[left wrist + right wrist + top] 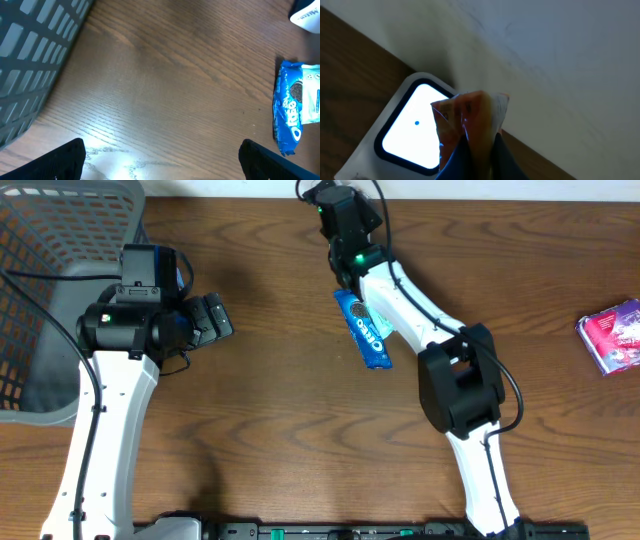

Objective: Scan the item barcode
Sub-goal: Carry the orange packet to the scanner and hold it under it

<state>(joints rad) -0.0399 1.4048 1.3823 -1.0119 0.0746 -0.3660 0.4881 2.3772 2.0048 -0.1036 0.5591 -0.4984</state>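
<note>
Dark brown wood-grain table, grain running left-right in overhead. Plain pale wall directly behind the far edge; right wrist view shows it off-white with faint marks. Grey mesh basket at the table's far-left corner. Bright glare patch on the tabletop in left wrist view.
</note>
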